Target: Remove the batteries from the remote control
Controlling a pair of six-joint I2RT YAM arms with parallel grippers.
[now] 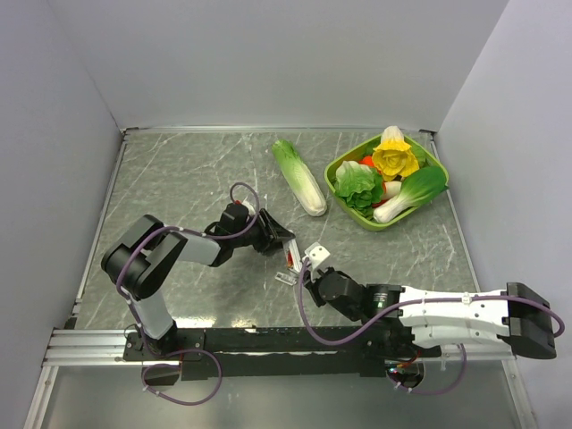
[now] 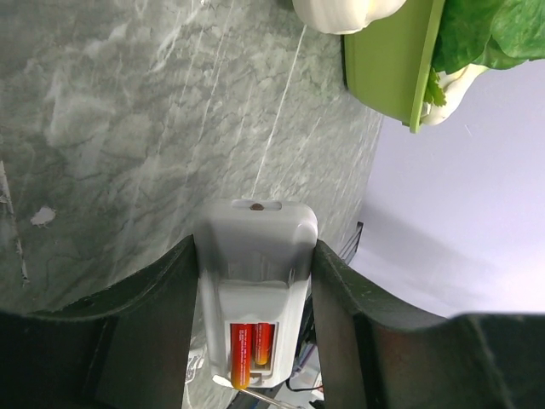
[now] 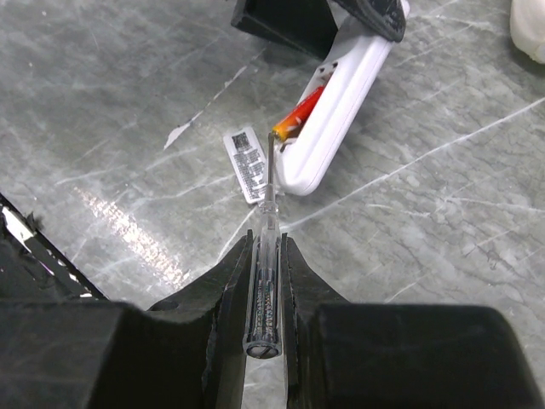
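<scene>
**Top view.** The left hand [image 1: 279, 239] is clamping the remote control [image 1: 291, 255] near the middle of the desk [image 1: 179, 179]. The right hand [image 1: 311, 270] is reaching in from the right and sitting just beside the remote's near end. A small flat cover piece [image 1: 286, 279] is lying on the desk just below the two hands. A long pale cabbage [image 1: 299, 176] is lying well apart toward the back. A green bowl [image 1: 436, 165] of vegetables is sitting in the far right corner. The batteries are too small to make out here.

**Left wrist view.** Both black fingers [image 2: 145, 332] are pressing against the long sides of the white remote, so this hand is closed on it. The back recess is standing open. Two batteries [image 2: 253, 348], red and orange, are lying side by side in it. A thin metal tip is touching the end of the left one at the bottom edge of the view. The bowl's rim and the cabbage's white base are showing at the top.

**Right wrist view.** The right hand is closed on a clear-handled screwdriver [image 3: 264, 290], with the handle pinched between its fingers and the shaft pointing forward. The tip is meeting the end of one battery. That battery is tilting up out of the recess. The remote is angling down from the left hand toward the desk. The cover piece, label side up, is lying just beside the remote's low end.
</scene>
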